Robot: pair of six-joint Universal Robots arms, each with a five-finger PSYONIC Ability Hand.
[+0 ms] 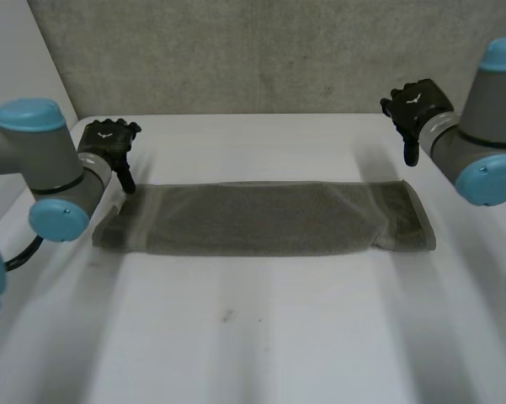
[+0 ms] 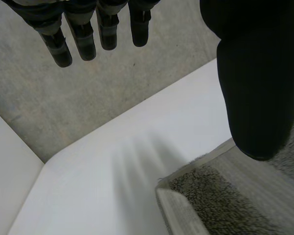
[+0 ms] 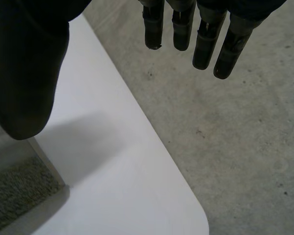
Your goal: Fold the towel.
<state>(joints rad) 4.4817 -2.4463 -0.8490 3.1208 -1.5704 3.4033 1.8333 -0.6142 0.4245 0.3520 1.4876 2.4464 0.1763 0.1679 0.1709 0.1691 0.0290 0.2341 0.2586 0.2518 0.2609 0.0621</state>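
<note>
Grey towel [image 1: 261, 219] is laid as a long band across the white table [image 1: 261, 337]; left hand [image 1: 108, 140] and right hand [image 1: 416, 103] are held open and empty near its far corners; only the top layer may be pinched, so the fold could be skewed.

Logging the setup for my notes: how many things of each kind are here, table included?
towel: 1
hands: 2, the left hand and the right hand, both open
table: 1
Total: 4
</note>
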